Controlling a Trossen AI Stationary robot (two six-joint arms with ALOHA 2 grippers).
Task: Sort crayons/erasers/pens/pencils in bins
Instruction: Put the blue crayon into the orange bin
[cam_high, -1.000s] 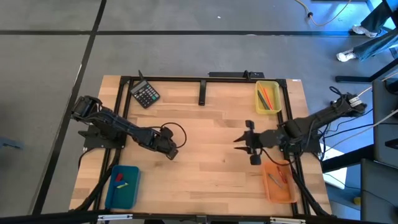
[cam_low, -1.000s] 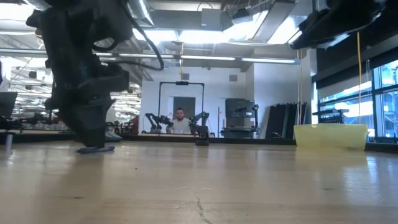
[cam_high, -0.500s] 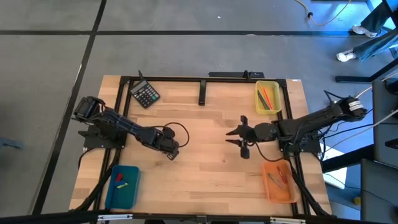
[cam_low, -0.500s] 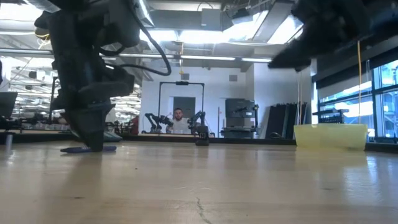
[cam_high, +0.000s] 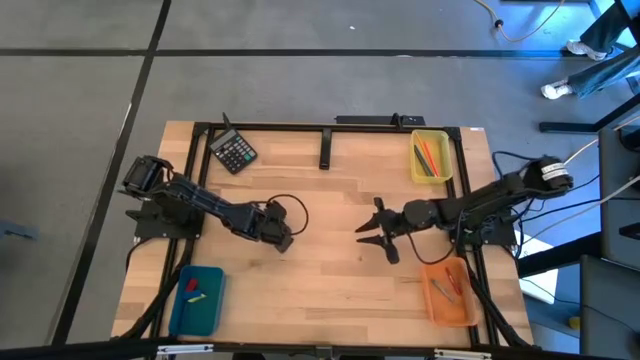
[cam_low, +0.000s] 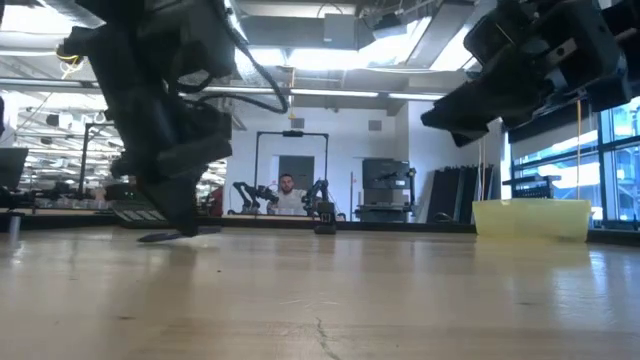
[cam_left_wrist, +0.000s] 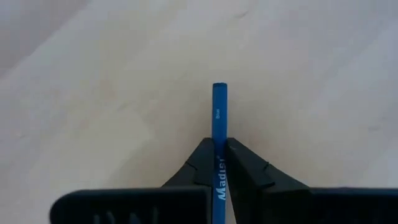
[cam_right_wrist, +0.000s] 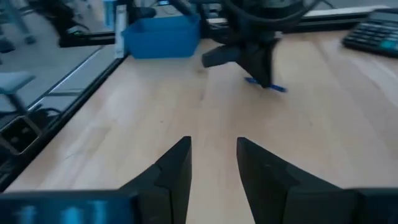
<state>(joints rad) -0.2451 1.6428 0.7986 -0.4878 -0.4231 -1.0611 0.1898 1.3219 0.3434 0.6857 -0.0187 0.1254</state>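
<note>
Two grippers flank the table centre: left gripper clamped on a blue pencil low over the wood; right gripper spread, empty.

A black calculator lies tilted on the wooden table in the upper left of the high view. A person's feet show at the top right corner.

2 dark jointed arms, looping black cables, black wedge-shaped fingers.
</note>
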